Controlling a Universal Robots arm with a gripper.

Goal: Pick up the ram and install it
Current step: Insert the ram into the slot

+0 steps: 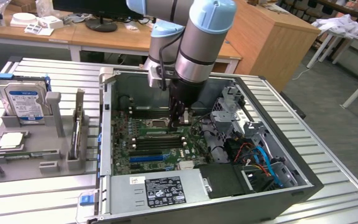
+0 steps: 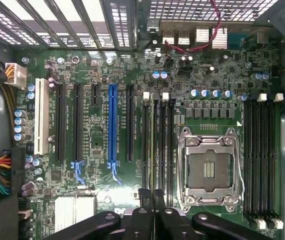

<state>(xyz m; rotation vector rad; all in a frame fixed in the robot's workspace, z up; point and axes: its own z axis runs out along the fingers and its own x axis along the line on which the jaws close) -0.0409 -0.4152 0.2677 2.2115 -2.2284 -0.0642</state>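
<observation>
Ram (image 2: 152, 145) stands on edge as a thin greenish strip along one of the black memory slots (image 2: 165, 150), just beside the empty processor socket (image 2: 210, 170) on the motherboard (image 2: 100, 145). Its near end runs in between the fingertips of the tool (image 2: 152, 196), which are pinched shut on the stick; whether it sits fully down in the slot I cannot tell. A second bank of black slots (image 2: 260, 160) lies on the socket's other side, and a blue card slot (image 2: 112, 125) runs parallel, nearer to the stick. In the exterior view the arm (image 1: 197, 46) reaches straight down into the open computer case (image 1: 313, 186), which lies on its side on the slatted table (image 1: 36, 200). Well apart, toward the exterior view's left, a grey holder (image 1: 17, 163) carries an upright hard drive (image 1: 24, 100).
</observation>
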